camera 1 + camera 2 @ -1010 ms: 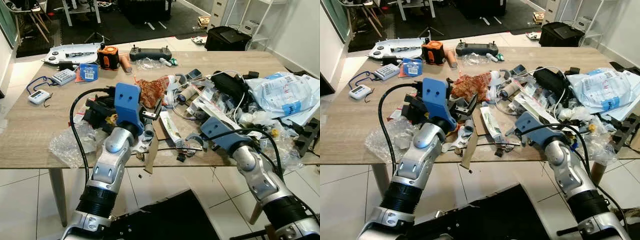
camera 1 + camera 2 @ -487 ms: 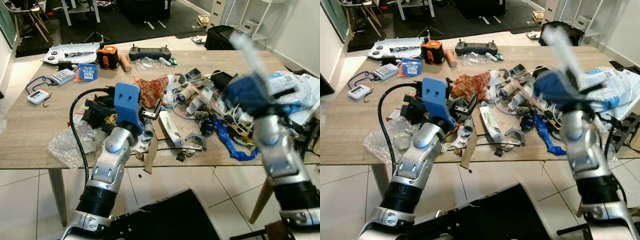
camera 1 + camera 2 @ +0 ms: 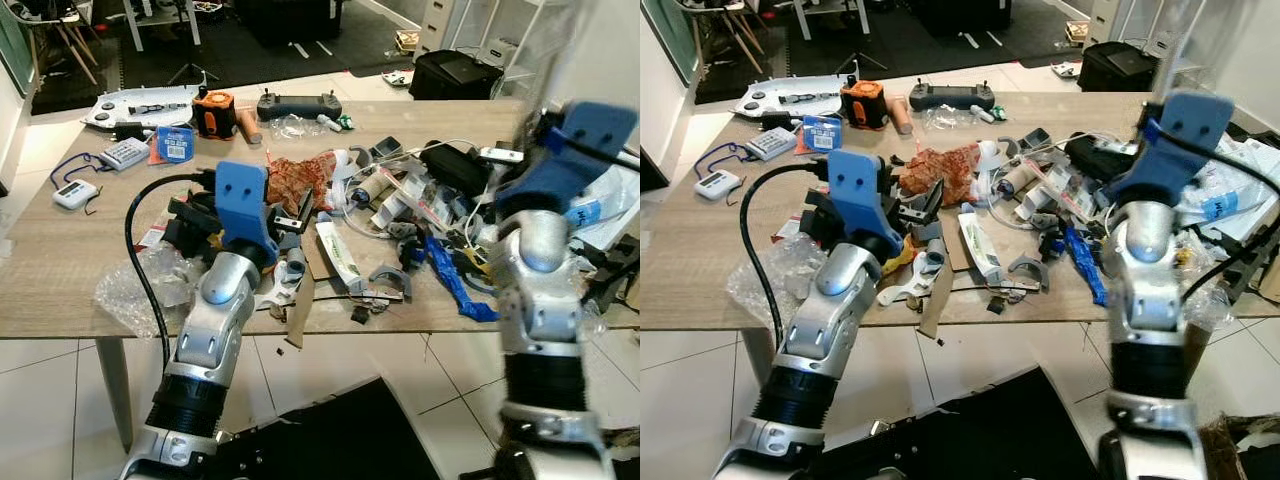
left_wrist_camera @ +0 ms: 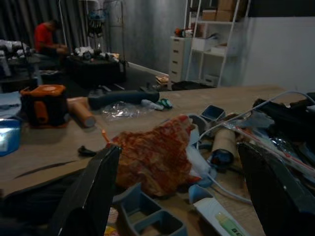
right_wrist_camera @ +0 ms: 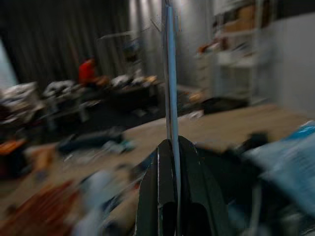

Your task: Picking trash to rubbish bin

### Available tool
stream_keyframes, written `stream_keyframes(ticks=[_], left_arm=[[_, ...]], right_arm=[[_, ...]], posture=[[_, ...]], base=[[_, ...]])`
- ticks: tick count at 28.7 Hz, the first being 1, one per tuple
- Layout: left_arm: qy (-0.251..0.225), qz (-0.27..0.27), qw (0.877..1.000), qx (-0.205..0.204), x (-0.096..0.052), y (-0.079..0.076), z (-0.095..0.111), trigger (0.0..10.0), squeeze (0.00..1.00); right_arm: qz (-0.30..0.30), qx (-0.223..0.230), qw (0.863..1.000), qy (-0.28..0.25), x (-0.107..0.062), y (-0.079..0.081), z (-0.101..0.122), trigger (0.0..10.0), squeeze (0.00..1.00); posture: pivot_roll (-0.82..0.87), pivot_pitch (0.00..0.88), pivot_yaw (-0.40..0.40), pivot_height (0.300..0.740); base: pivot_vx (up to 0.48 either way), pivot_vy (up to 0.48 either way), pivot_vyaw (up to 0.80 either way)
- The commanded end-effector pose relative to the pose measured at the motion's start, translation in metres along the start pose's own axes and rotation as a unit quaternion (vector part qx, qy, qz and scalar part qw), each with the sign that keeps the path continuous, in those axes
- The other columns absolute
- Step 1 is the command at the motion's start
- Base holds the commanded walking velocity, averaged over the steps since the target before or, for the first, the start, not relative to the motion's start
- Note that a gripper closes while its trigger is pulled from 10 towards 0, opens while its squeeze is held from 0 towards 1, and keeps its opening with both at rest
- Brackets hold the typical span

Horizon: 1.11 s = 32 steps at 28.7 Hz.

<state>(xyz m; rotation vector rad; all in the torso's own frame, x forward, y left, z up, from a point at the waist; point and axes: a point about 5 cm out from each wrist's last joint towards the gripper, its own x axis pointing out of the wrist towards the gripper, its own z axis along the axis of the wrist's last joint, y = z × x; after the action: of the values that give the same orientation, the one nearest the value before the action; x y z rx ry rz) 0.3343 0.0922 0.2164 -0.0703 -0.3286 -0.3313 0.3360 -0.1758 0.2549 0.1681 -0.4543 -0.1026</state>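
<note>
Your right gripper (image 5: 170, 147) is lifted above the right part of the wooden table (image 3: 60, 250), and its two black fingers (image 5: 150, 191) are pressed together on a thin pale strip of trash (image 5: 169, 73) that stands straight up from between the tips; the wrist picture is blurred, so you cannot tell what the strip is made of. Below that gripper lies the main heap of clutter (image 3: 420, 200), with a blue strip (image 3: 450, 280) on the table just beside the arm and a clear plastic bag with blue print (image 3: 1230, 190) off to its outer side. Your left gripper (image 4: 182, 196) is held well above the middle of the table with its fingers (image 4: 91, 191) spread wide and nothing between them. Straight ahead of those fingers lies a crumpled red-orange wrapper (image 4: 152, 157), close but not touching them, and a grey plastic tray piece (image 4: 142, 216) lies below the fingertips. Beyond the wrapper you see a cardboard tube (image 4: 224, 145), and farther out an orange and black device (image 4: 42, 103) and a black controller (image 3: 300, 103). To the outer side of the left arm lies a crumpled clear plastic bag (image 3: 135, 285) near the table edge. A person in red (image 4: 47, 37) sits far back in the room.
</note>
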Motion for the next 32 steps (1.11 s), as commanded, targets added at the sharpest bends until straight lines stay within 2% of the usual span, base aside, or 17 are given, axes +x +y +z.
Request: stream_keyframes(ticks=[1,4,5,7,8,10,15,18,19,22,24,32], left_arm=[[0.004,0.015,1.000,0.002,-0.007,0.008,-0.001,10.0,0.00],[0.012,0.036,0.999,-0.017,-0.011,0.014,-0.003,10.0,0.00],[0.014,0.058,0.998,-0.036,-0.014,0.020,-0.003,10.0,0.00],[0.012,0.073,0.996,-0.048,-0.016,0.025,-0.003,10.0,0.00],[0.015,0.111,0.993,-0.043,-0.022,0.038,-0.003,10.0,0.00],[0.016,0.122,0.992,-0.039,-0.024,0.041,-0.003,10.0,0.00],[0.011,0.175,0.982,-0.071,-0.032,0.052,-0.002,10.0,0.00],[0.022,0.159,0.987,-0.026,-0.038,0.052,-0.004,10.0,0.00],[0.029,0.159,0.987,-0.027,-0.040,0.052,-0.005,10.0,0.00],[0.030,0.153,0.987,-0.028,-0.041,0.051,-0.005,10.0,0.00],[0.028,0.131,0.991,-0.021,-0.040,0.045,-0.004,10.0,0.00],[0.032,0.106,0.994,-0.022,-0.033,0.034,-0.005,10.0,0.00]], right_arm=[[0.023,0.010,1.000,0.004,-0.003,0.005,-0.002,10.0,0.00],[0.046,-0.013,0.999,0.009,-0.006,0.011,-0.007,10.0,0.00],[0.068,-0.046,0.997,0.011,-0.008,0.017,-0.008,10.0,0.00],[0.079,-0.043,0.996,0.019,-0.009,0.021,-0.009,10.0,0.00],[0.119,-0.027,0.992,0.036,-0.013,0.030,-0.012,10.0,0.00],[0.133,-0.022,0.990,0.037,-0.014,0.032,-0.012,10.0,0.00],[0.156,-0.047,0.985,0.047,-0.020,0.032,-0.021,10.0,0.00],[0.120,-0.049,0.990,0.053,-0.021,0.020,-0.026,10.0,0.00],[0.114,-0.049,0.990,0.072,-0.023,0.016,-0.030,10.0,0.00],[0.113,-0.056,0.989,0.077,-0.025,0.014,-0.032,10.0,0.00],[0.115,-0.085,0.988,0.064,-0.029,0.010,-0.031,10.0,0.00],[0.109,-0.094,0.988,0.058,-0.033,0.007,-0.030,10.0,0.00]], posture=[[0.02,0.129,0.020,0.740],[0.02,0.135,0.013,0.740],[0.02,0.136,0.013,0.740],[0.02,0.136,0.013,0.740],[0.03,0.139,-0.003,0.740],[0.03,0.139,-0.003,0.740],[0.03,0.137,-0.041,0.740],[0.03,0.136,-0.045,0.740],[0.03,0.136,-0.045,0.740],[0.03,0.134,-0.042,0.740],[0.03,0.134,-0.036,0.740],[0.02,0.129,-0.034,0.740]], base=[[0.000,0.000,0.00],[0.000,0.000,0.00],[0.000,0.000,0.00],[0.000,0.000,0.00],[0.000,0.000,0.00],[0.000,0.000,0.00],[0.000,0.000,0.00],[0.000,0.000,0.00],[0.000,0.000,0.00],[0.000,0.000,0.00],[0.000,0.000,0.00],[0.000,0.000,0.00]])
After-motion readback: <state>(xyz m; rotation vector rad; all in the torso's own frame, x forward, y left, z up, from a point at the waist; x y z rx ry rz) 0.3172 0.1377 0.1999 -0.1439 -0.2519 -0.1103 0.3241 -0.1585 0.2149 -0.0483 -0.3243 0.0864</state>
